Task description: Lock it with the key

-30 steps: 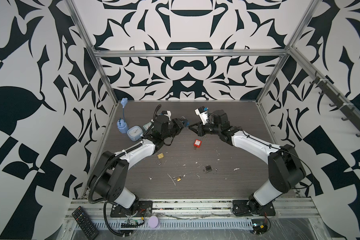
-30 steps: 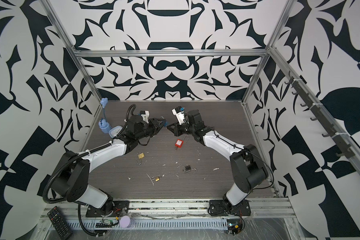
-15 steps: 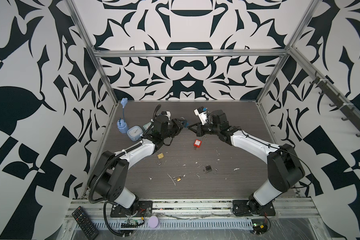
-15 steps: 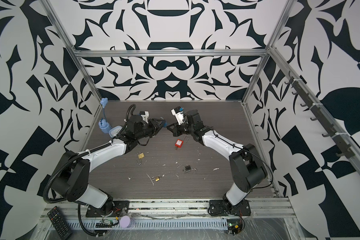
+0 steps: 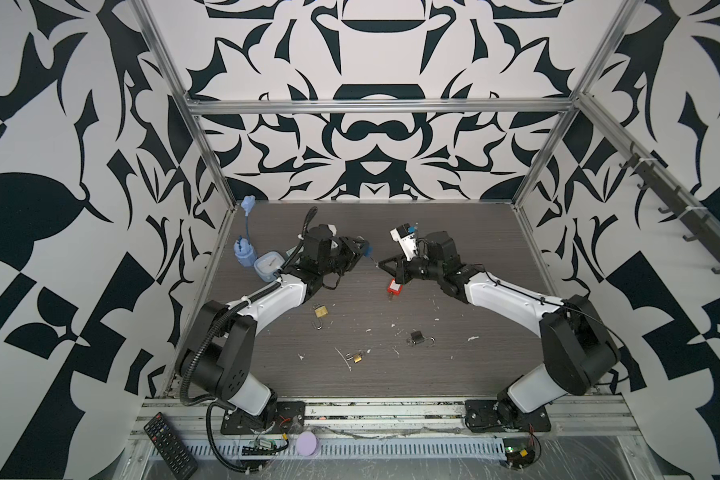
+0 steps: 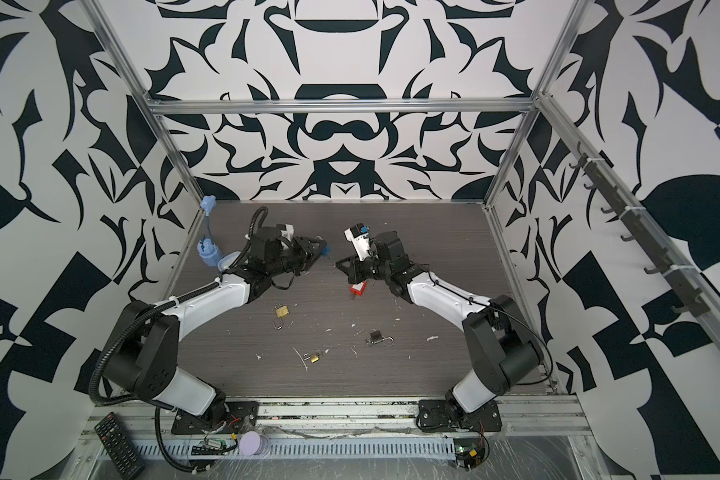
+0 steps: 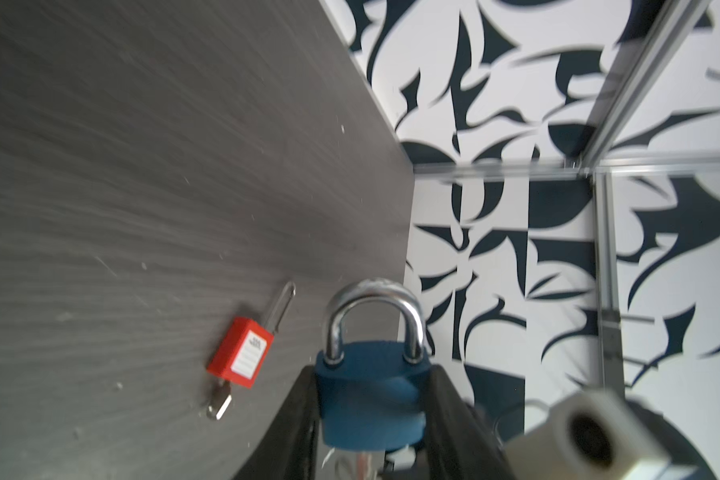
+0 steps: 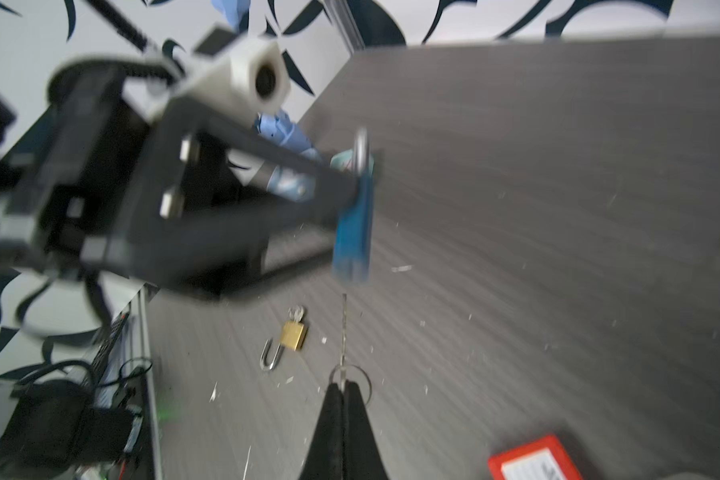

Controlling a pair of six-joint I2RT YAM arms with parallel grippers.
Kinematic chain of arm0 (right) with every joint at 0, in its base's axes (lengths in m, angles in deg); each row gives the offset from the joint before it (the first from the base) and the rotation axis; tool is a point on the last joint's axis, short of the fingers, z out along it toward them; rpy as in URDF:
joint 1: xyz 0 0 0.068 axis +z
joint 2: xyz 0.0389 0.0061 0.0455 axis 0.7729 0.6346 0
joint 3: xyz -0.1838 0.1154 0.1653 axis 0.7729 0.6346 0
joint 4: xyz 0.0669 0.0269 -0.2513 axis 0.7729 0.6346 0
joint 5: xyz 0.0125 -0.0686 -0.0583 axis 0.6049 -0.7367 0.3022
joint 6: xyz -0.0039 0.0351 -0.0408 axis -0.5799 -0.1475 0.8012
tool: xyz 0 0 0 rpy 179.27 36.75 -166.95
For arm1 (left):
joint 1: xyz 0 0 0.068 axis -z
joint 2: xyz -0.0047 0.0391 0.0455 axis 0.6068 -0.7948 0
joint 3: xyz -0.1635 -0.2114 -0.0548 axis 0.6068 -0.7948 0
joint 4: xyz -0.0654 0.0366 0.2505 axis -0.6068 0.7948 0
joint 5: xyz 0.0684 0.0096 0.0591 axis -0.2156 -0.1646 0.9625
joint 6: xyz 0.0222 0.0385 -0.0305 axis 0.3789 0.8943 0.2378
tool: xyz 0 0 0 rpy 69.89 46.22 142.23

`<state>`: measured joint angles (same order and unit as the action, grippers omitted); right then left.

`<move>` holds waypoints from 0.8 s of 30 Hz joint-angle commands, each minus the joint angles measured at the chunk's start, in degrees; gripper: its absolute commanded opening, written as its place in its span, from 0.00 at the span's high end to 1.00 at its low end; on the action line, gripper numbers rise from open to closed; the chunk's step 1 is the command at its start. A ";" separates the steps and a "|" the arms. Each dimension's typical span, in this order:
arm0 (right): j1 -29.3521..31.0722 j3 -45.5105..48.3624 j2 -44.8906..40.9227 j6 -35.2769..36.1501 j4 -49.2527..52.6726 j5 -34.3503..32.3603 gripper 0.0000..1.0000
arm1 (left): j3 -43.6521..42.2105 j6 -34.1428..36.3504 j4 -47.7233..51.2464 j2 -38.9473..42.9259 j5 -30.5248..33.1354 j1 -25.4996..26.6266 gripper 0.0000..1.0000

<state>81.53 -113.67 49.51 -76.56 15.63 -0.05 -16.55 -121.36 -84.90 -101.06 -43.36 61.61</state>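
Observation:
My left gripper (image 7: 373,374) is shut on a blue padlock (image 7: 371,395), holding its body by the sides above the table's back middle. Both legs of the steel shackle (image 7: 373,295) sit in the body. The padlock (image 5: 367,250) faces my right gripper (image 5: 381,264) in both top views. My right gripper (image 8: 341,386) is shut on a thin silver key (image 8: 344,328) with a ring. The blade points at the padlock's (image 8: 352,232) underside and stops just short of it.
A red padlock (image 5: 395,287) with a key in it lies under the right gripper. A brass padlock (image 5: 320,311), a smaller brass one (image 5: 356,356) and a black one (image 5: 416,336) lie open nearer the front. Pale blue objects (image 5: 244,253) stand back left.
The right gripper's jaws have closed fully on the key. Both arms stay nearly where they were, tips facing each other.

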 commanded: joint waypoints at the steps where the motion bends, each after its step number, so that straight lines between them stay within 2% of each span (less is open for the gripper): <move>1: 0.85 2.67 -3.87 0.28 3.03 3.42 1.00 | 4.97 0.77 -1.91 -0.05 7.58 -5.93 1.00; 7: 0.85 2.98 -4.81 0.55 3.21 2.58 1.00 | 7.67 7.97 5.36 1.38 8.63 -6.06 1.00; 11: 0.75 1.50 -4.44 -0.10 5.37 0.21 1.00 | 12.75 20.28 20.06 1.71 6.93 -4.88 1.00; 15: 0.68 -0.09 -3.28 -0.42 7.60 -1.84 1.00 | 13.92 29.99 32.36 1.25 9.90 -0.98 1.00; 21: 0.72 -0.86 -0.82 -1.68 8.23 -2.12 1.00 | 15.73 39.94 45.31 -4.46 12.59 4.04 1.00; 24: 0.72 -1.32 0.23 -2.00 8.62 -1.64 1.00 | 16.26 42.83 48.65 -8.14 14.31 4.95 1.00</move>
<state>82.21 -112.73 49.32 -77.76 23.50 -1.58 -1.54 -85.13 -44.53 -106.27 -32.03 66.27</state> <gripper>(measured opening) 0.047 0.385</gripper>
